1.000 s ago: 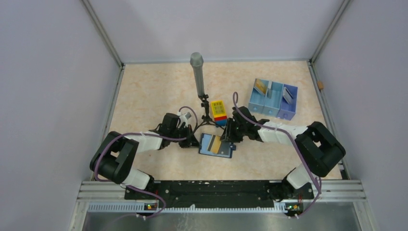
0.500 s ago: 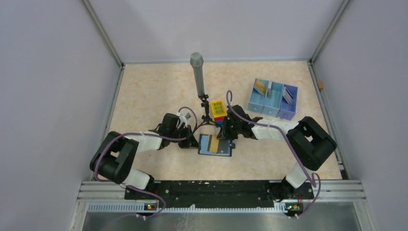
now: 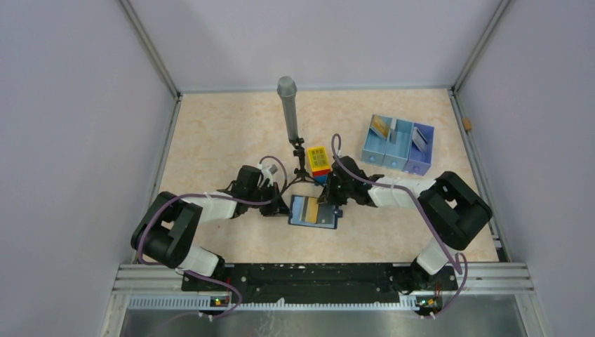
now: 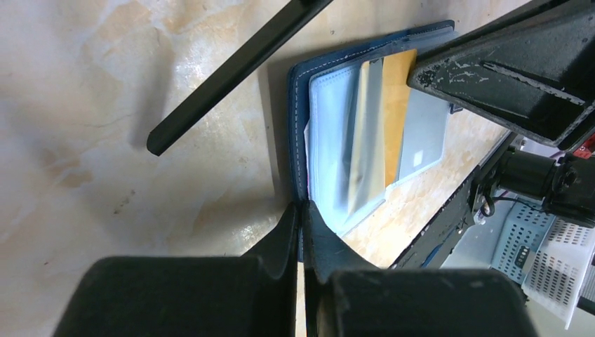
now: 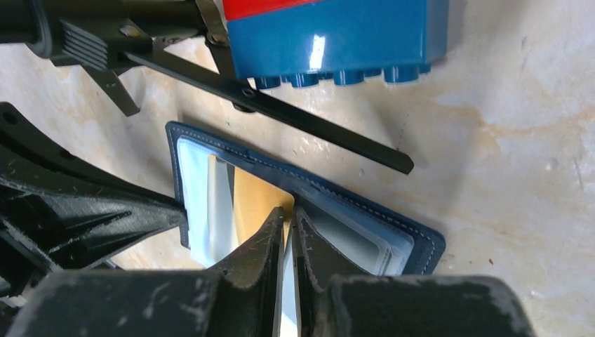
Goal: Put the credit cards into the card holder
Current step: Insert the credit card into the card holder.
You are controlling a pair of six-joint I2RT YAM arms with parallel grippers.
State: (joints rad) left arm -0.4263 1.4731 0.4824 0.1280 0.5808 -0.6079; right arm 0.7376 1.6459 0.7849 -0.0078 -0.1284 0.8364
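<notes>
So that the open wallet lies steady on the tabletop, our left gripper pinches shut on its edge. Our right gripper is clamped on the gold card lying inside it, probably to slide it into a slot.

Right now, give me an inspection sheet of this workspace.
Surface: beige marbled tabletop; no damage seen.
Job's things: card holder lies open at centre, gold card lying across its inside; more cards stand in the pale blue tray.
Clutter: toy brick block; grey cylinder on a black tripod.
Grippers: left pincer shut on the card holder's edge; right pincer pinching the gold card.
Cables: purple cables loop clear of the card holder.
Surroundings: plain walls; metal rail at the near edge.
</notes>
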